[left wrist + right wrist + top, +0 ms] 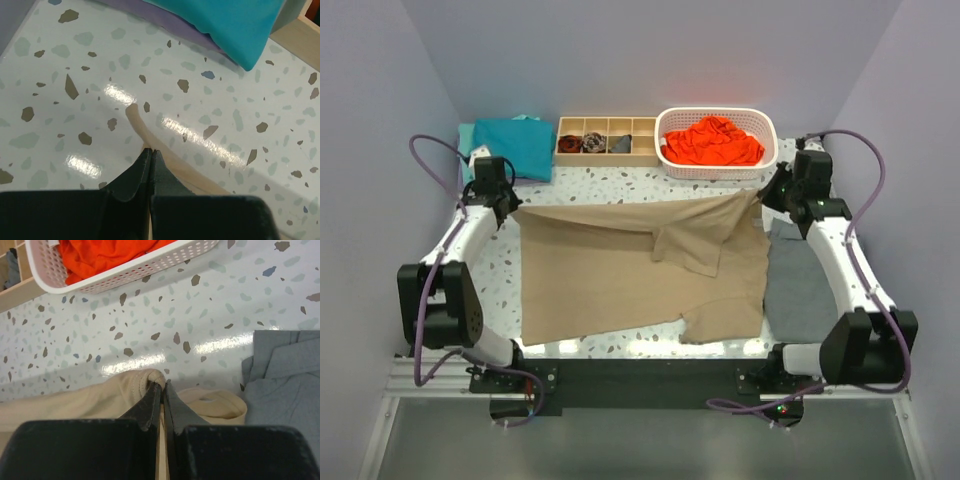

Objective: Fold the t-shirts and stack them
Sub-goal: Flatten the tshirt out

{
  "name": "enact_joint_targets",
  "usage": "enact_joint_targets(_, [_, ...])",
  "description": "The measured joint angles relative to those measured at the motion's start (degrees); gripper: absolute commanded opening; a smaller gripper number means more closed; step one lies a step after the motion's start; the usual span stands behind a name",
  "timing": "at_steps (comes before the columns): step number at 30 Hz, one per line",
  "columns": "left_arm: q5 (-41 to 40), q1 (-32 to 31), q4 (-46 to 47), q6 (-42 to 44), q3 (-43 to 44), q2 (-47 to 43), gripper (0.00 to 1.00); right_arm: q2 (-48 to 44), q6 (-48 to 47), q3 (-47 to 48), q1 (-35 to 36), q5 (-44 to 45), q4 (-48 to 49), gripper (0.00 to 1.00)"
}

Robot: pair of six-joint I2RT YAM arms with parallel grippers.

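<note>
The tan t-shirt [620,270] lies spread across the middle of the bench [620,185]. Its far edge is stretched in a nearly straight line between the two arms. The left hand [505,205], at centre left of the top view, is pressed together on a thin strip of that edge. The right hand [767,195], at centre right, pinches a bunched corner beside the grey cloth [800,285]. Holding both far corners at once probably serves to pull the fabric flat or carry that edge over for a fold. The shirt looks soft and lightly creased, with a flap doubled inward right of centre and a ragged near hem. A folded teal t-shirt [515,145] sits at upper left, likely the stacking place. An orange-red t-shirt [715,140] waits crumpled in the basket [665,150] at upper right.
</note>
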Motion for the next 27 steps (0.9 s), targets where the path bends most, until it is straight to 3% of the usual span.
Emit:
enact_joint_targets(6, [1.7, -0.2, 8.0, -0.4, 2.8, 8.8, 0.0, 13.3, 0.0, 1.9, 0.0, 1.3, 7.1, 0.0])
enact_joint_targets(16, [4.0, -0.2, 17.1, 0.5, 10.6, 20.2, 0.0, 26.2, -0.9, 7.5, 0.0, 2.1, 14.3, 0.0])
enact_joint_targets(20, [4.8, -0.2, 18.4, 0.7, 12.9, 24.5, 0.0, 31.2, -1.2, 11.3, 0.0, 2.1, 16.1, 0.12])
enact_joint_targets(21, [5.1, -0.2, 18.7, 0.7, 13.5, 25.6, 0.07, 32.5, -1.3, 12.5, 0.0, 2.1, 16.1, 0.28])
enact_joint_targets(22, [5.3, -0.2, 18.9, 0.8, 14.2, 26.8, 0.29, 34.0, -1.4, 13.9, 0.0, 2.1, 16.2, 0.37])
enact_joint_targets(25, [5.9, -0.2, 19.1, 1.9, 15.8, 29.5, 0.63, 37.9, -2.0, 17.8, 0.0, 2.6, 16.5, 0.5])
enact_joint_targets(27, [6.0, -0.2, 19.3, 2.4, 16.1, 30.3, 0.72, 39.3, -2.6, 19.3, 0.0, 2.9, 16.5, 0.52])
